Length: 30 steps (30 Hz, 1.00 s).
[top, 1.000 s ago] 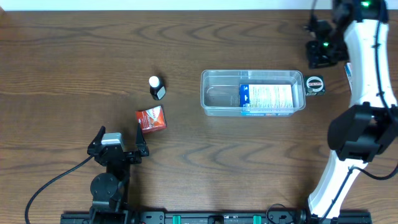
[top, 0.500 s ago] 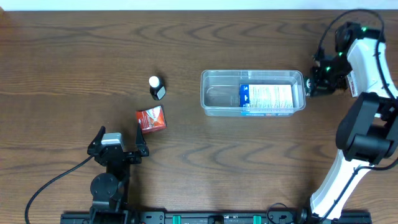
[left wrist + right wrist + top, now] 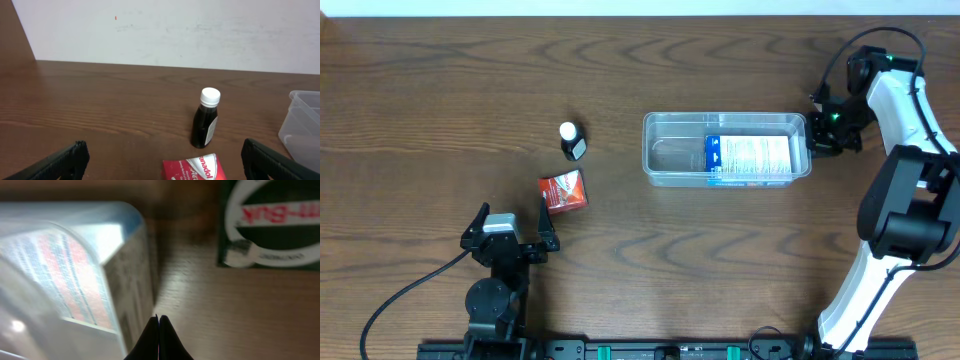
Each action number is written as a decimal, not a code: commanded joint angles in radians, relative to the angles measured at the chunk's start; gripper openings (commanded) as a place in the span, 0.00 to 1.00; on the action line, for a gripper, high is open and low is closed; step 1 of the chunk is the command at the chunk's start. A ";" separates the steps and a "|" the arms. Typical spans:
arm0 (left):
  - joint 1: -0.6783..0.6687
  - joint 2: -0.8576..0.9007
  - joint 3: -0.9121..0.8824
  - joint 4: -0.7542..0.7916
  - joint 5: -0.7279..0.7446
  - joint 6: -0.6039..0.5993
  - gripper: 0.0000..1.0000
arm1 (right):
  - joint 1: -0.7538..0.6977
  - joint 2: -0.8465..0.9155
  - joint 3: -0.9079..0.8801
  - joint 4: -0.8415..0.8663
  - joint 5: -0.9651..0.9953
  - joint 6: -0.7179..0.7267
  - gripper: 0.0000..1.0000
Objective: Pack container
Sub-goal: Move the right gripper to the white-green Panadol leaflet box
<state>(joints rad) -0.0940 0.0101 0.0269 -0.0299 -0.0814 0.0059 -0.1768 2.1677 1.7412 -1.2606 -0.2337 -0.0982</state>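
The container (image 3: 670,157) is a clear shallow tub at centre right of the table, with a blue and white box (image 3: 748,157) lying in its right half. A small dark bottle (image 3: 570,141) with a white cap and a red box (image 3: 563,191) sit left of it. My left gripper (image 3: 510,236) is open and empty, just in front of the red box (image 3: 196,168), with the bottle (image 3: 206,120) beyond it. My right gripper (image 3: 825,134) is shut and empty, low at the container's right end (image 3: 125,270); its closed tips (image 3: 159,318) are beside the wall.
A small black square item with a white ring (image 3: 272,225) lies on the table just right of the container, mostly under my right arm in the overhead view. The container's left corner shows at the right edge of the left wrist view (image 3: 304,117).
My right arm has swung from the back right corner down and left to the container's right end, over the black item. The left arm and all objects have not moved.
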 commanded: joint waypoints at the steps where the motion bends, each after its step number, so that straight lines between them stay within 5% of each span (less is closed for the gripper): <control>1: 0.004 -0.006 -0.023 -0.033 -0.008 0.017 0.98 | 0.026 -0.029 -0.002 0.016 -0.104 -0.031 0.01; 14: 0.004 -0.006 -0.023 -0.033 -0.008 0.016 0.98 | 0.036 -0.029 0.016 0.068 0.005 -0.066 0.01; 24: 0.004 -0.006 -0.023 -0.033 -0.008 0.016 0.98 | -0.039 -0.030 0.211 0.065 0.130 -0.108 0.04; 25: 0.004 -0.006 -0.023 -0.033 -0.008 0.017 0.98 | -0.049 -0.030 0.217 0.070 0.129 -0.122 0.08; 27: 0.004 -0.006 -0.023 -0.033 -0.008 0.016 0.98 | -0.063 -0.030 0.217 0.076 0.129 -0.130 0.39; 30: 0.004 -0.006 -0.023 -0.033 -0.008 0.017 0.98 | -0.081 -0.030 0.201 0.085 0.129 -0.172 0.57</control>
<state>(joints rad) -0.0940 0.0101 0.0269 -0.0299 -0.0814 0.0059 -0.2409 2.1593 1.9446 -1.1831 -0.1268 -0.2142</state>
